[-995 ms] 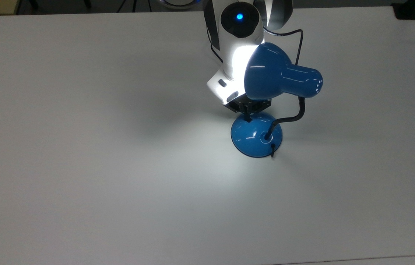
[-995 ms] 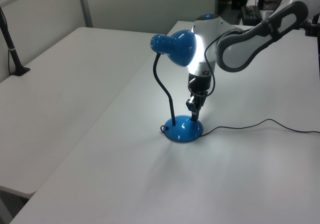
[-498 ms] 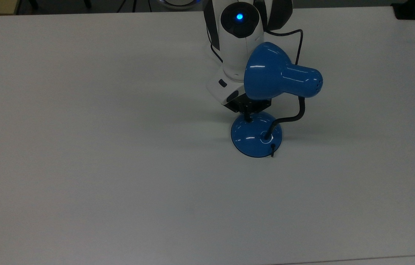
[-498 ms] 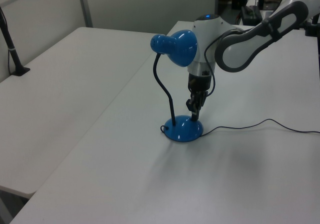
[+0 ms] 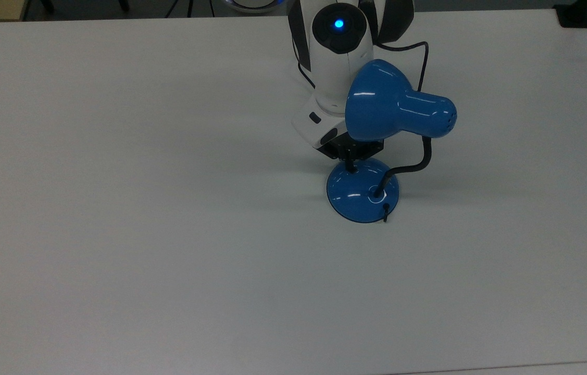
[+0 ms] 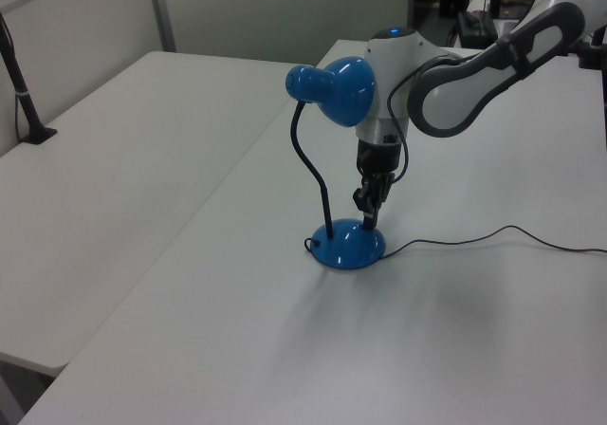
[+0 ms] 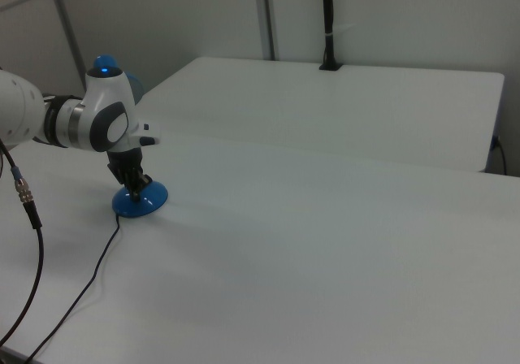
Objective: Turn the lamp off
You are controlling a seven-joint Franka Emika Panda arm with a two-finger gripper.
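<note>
Desk [image 5: 116,208]: white, plain surface. Lamp [image 5: 363,190]: glossy blue, unlit, standing on the desk toward the top view's right of centre; black bendy neck rises from the domed base, bell shade above. Gripper [image 5: 349,165]: pointing down, tip touching the lamp base's upper edge, fingers drawn together on nothing. Cord [image 6: 493,237]: dark, trailing from the lamp base toward the left view's right.

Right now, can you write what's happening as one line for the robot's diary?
lamp: glossy blue desk lamp, no glow on white table | gripper: fingers together, tip on the round blue base | stage: switch pressed, light off
</note>
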